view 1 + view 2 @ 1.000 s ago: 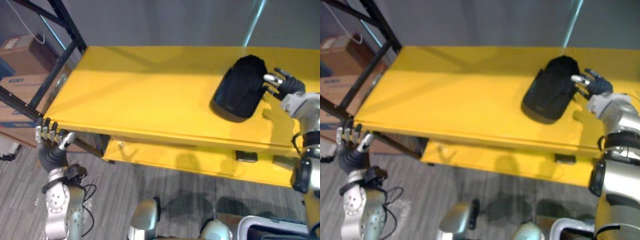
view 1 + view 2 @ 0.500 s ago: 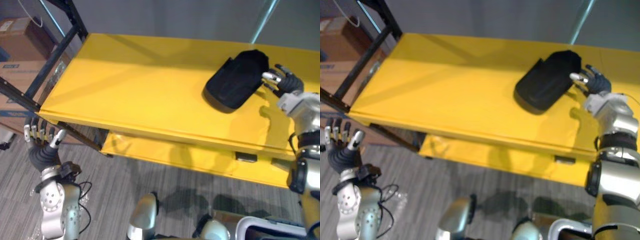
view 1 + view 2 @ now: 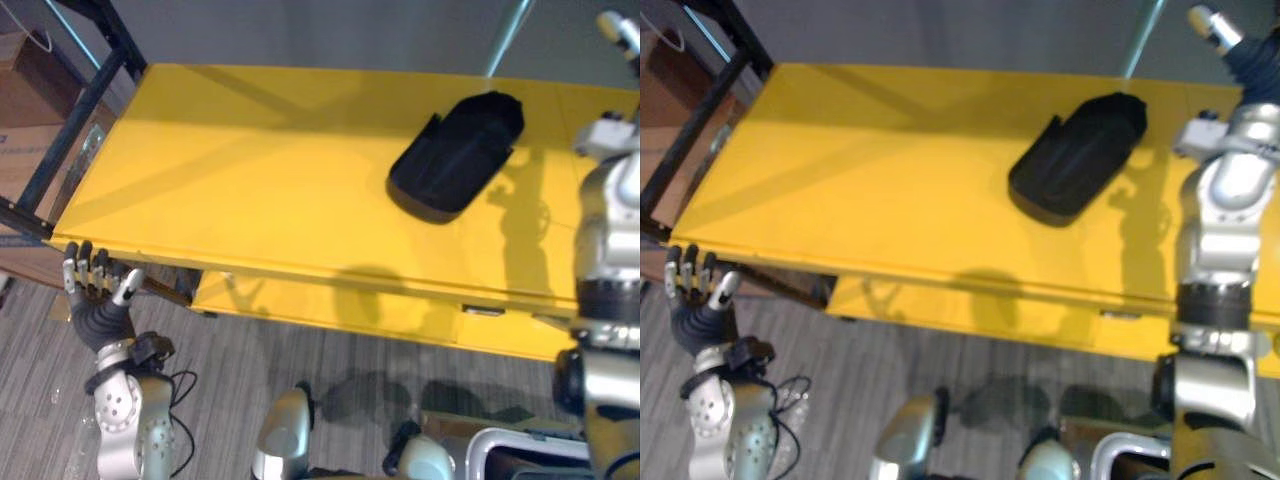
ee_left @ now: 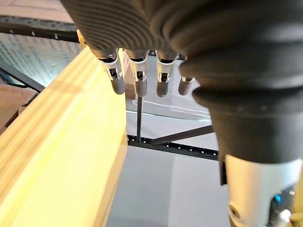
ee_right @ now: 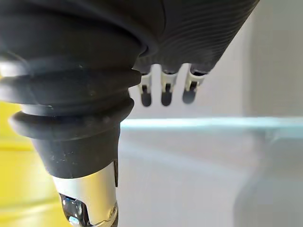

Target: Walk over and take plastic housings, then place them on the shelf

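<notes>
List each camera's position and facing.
Left eye view: on the head, looking down at the yellow shelf with the black housing; left hand lower left.
Right eye view: same scene, offset; right hand raised upper right.
Left wrist view: along the left hand's straight fingers, past the shelf's edge to a black frame.
Right wrist view: along the right hand's fingers, toward a grey wall.

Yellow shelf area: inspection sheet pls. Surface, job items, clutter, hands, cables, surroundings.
surface: yellow shelf, top board carries one item; lower yellow board beneath.
job's things: one black plastic housing lying right of middle on the top board, no hand touching it.
clutter: nothing seen.
hands: left hand open, fingers up, below the front left corner; right hand open, high at the right, holding nothing.
cables: thin white cord by the boxes.
surroundings: black rack frame, cardboard boxes, grey floor.
</notes>
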